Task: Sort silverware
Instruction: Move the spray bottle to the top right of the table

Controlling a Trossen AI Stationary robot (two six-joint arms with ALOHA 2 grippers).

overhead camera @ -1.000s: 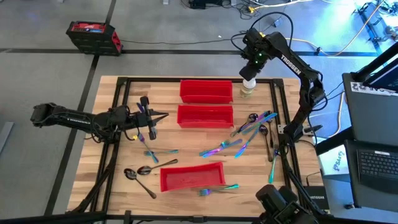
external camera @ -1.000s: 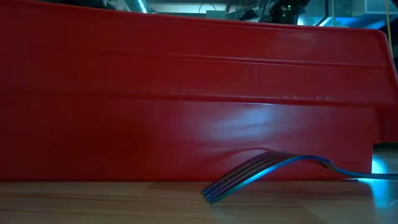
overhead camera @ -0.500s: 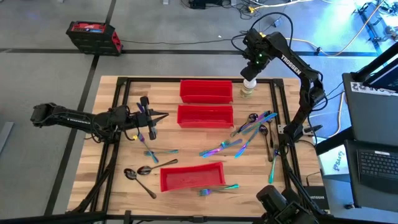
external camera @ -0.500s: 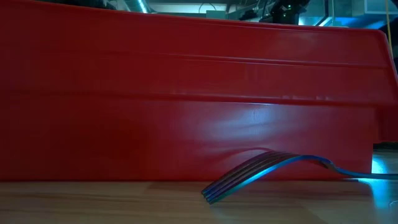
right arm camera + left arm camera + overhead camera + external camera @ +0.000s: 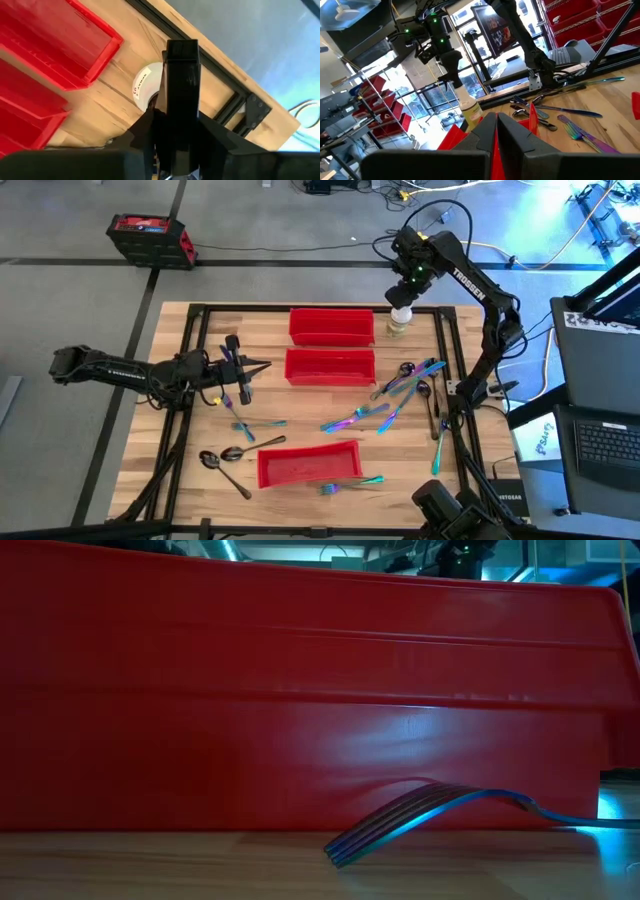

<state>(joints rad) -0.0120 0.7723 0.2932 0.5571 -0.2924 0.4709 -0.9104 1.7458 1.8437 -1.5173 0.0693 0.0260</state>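
Right gripper (image 5: 401, 308): gripping the clear spray bottle with a white top (image 5: 399, 323), which stands just beside the far red rectangular plastic bin (image 5: 331, 326). In the right wrist view its dark fingers (image 5: 181, 75) stand either side of the bottle's top.

Left gripper (image 5: 262, 366): clenched shut, empty, held level on the other side of that bin from the bottle, tips toward the middle red plastic bin (image 5: 329, 366).

Near red plastic bin (image 5: 308, 464): lies at the table's front edge, well apart from the far bin.

Silverware, slim iridescent blue-purple-teal metal pieces:
- cluster of forks and spoons (image 5: 400, 385), on the bottle's side of the middle bin;
- one fork (image 5: 352, 482) just beside the near bin's front wall, tines curved down in the low view;
- small pieces (image 5: 255, 424) between the left gripper and the near bin;
- dark bronze spoons (image 5: 224, 458) beside the near bin's end.

Wooden table top (image 5: 190, 479): carries all of the above.
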